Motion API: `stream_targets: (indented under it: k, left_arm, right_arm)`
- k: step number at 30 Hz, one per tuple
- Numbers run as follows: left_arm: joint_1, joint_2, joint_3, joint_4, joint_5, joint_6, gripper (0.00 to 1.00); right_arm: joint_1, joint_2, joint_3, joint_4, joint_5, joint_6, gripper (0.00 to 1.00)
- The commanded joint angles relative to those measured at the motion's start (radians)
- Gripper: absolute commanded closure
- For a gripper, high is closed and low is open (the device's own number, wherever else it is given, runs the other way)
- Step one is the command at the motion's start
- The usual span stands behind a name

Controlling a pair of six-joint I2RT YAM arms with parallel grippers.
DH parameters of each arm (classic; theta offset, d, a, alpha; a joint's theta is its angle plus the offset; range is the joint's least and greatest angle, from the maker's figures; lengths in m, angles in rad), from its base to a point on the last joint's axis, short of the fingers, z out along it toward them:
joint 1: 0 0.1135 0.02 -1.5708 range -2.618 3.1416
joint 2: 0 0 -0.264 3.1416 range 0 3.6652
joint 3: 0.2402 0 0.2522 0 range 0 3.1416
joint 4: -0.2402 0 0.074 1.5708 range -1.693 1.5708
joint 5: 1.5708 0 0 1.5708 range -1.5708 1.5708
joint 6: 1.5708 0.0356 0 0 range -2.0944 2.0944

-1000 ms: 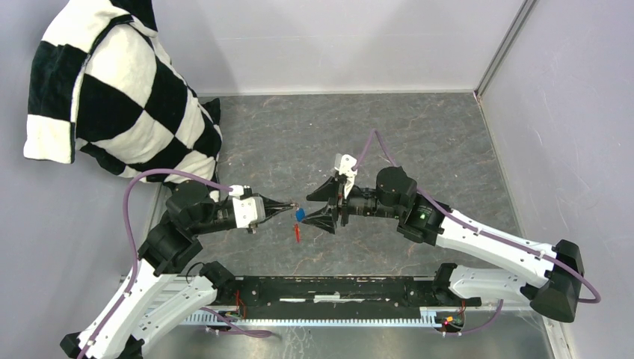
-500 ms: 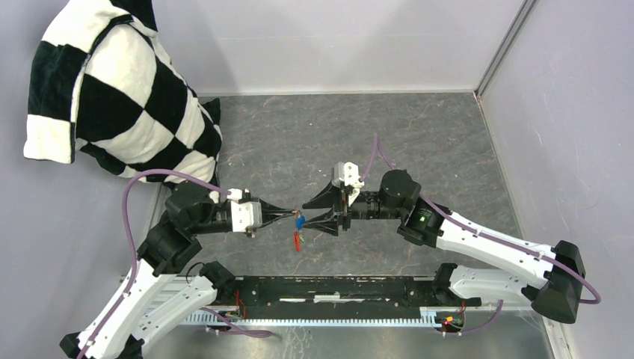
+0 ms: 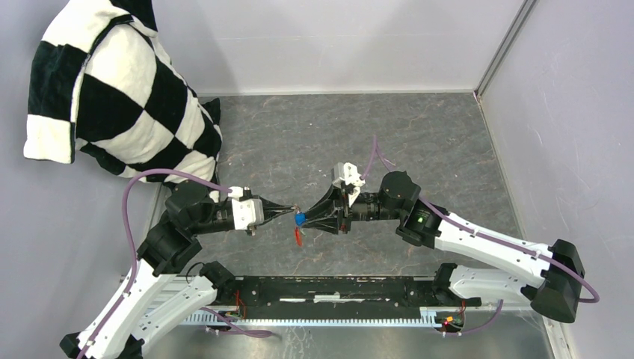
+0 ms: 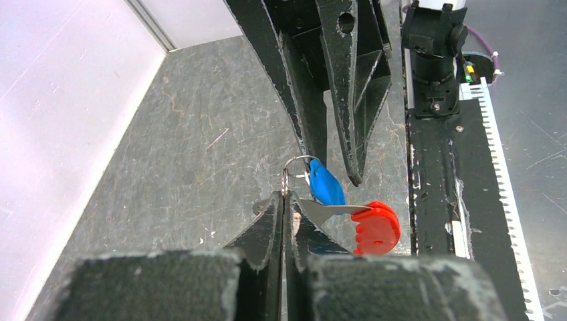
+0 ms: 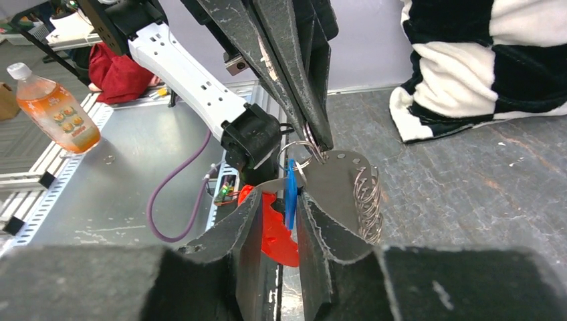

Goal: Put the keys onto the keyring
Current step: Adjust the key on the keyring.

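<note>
Now the left gripper (image 4: pixel 284 199) has its jaws pressed together, pinching the thin metal keyring (image 4: pixel 298 158) with its red leaf-shaped tag (image 4: pixel 376 227) in mid-air. The right gripper (image 5: pixel 279 195) jaws are narrowly spread, straddling the blue-headed key (image 5: pixel 290 190); contact unclear.

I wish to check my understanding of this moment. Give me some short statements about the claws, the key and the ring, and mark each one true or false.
1. The left claw is shut on the keyring. True.
2. The blue key lies flat on the table. False: it is up in the air beside the ring, between the fingers of the right claw.
3. A black and white pillow sits at the far left of the table. True.
4. The right claw has a green key between its fingers. False: the only key there is blue.
5. The two claws are far apart. False: their tips almost meet over the middle of the table.
</note>
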Motion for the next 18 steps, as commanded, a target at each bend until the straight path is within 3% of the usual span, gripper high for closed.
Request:
stream_targets:
  k: [1, 3, 5, 6, 18]
  left_arm:
    - [0.001, -0.005, 0.026, 0.037, -0.014, 0.026, 0.98]
    - [0.001, -0.007, 0.025, 0.036, -0.015, 0.027, 0.98]
    - [0.001, -0.009, 0.026, 0.029, -0.015, 0.034, 0.98]
    - [0.001, -0.012, 0.024, 0.026, -0.016, 0.036, 0.98]
    - [0.001, -0.032, 0.021, 0.006, 0.033, 0.112, 0.98]
  right_arm:
    - [0.005, 0.020, 0.006, 0.071, -0.018, 0.038, 0.74]
    - [0.005, 0.027, 0.014, 0.074, -0.018, 0.043, 0.83]
    - [0.006, 0.029, 0.023, 0.065, -0.021, 0.041, 0.98]
    - [0.005, 0.027, 0.027, 0.053, -0.019, 0.040, 1.00]
    - [-0.003, -0.010, 0.002, -0.034, 0.017, 0.069, 0.99]
